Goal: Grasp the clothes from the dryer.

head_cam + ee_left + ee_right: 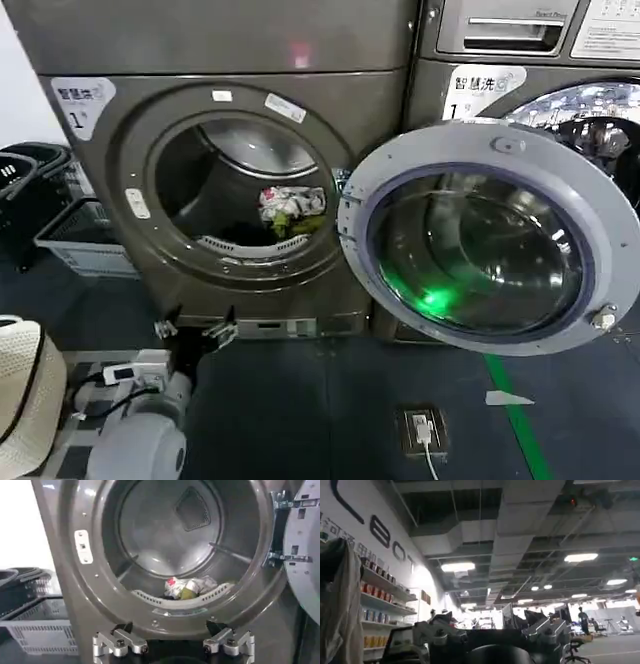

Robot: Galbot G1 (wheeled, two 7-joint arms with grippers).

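One clothes (291,209) bundle in dryer (130,260), left gripper (196,331) jaws spread, empty.

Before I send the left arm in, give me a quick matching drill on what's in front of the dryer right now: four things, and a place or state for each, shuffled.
Things:
1. small white, red-pink and yellow-green bundle of clothes
2. round grey dryer door with glass window
3. left gripper
4. grey plastic slatted basket

Places or states:
A. swung wide open to the right
B. on the floor left of the bronze-grey dryer
C. at the front of the drum floor
D. open, just below the porthole, outside the drum

Pairs: 1-C, 2-A, 3-D, 4-B
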